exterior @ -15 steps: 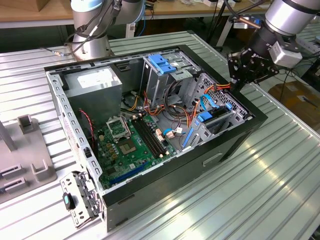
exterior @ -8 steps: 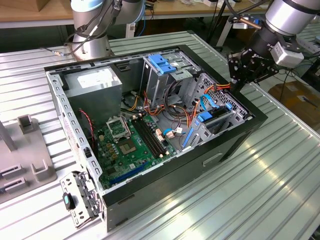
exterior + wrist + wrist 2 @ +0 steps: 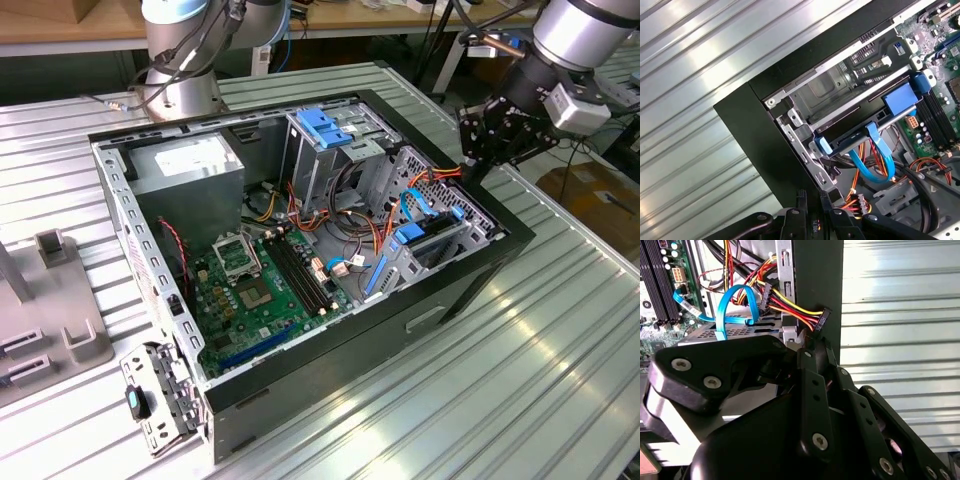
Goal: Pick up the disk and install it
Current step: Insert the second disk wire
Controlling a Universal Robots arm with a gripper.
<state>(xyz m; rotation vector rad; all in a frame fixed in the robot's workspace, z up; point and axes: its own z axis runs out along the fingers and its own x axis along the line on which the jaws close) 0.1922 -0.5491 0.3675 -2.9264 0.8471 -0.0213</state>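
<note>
Black linkage of the pincer (image 3: 797,347) sits closest to the lens in the second wrist view; from these pictures I cannot tell whether it is open or closed, and nothing can be seen held in it. In the exterior view the pincer (image 3: 487,140) hangs just outside the computer case (image 3: 470,275), at about 2 o'clock of the case, above its black front wall.

What I take for the disk (image 3: 432,243) lies inside the case in the low drive cage behind that wall, toward 7 o'clock from the pincer and below it. Its blue rail frame shows, and its long axis runs away from the wall, roughly from 2 to 8 o'clock. In the first wrist view the disk (image 3: 860,125) appears as a dark flat slab between blue end clips, lying level in the cage.

The wall and the cage's metal rim stand between pincer and disk. A looped blue data cable (image 3: 735,305) arches right over the cage, and a red, yellow and black power lead (image 3: 805,315) with a black plug hangs beside it; both could snag. Further in, at 9 o'clock of the disk, lies the motherboard (image 3: 260,290), with the grey power-supply box (image 3: 190,165) at 10 o'clock and bare blue brackets (image 3: 325,125) at 11. The ribbed metal bench (image 3: 560,340) carries the case
</note>
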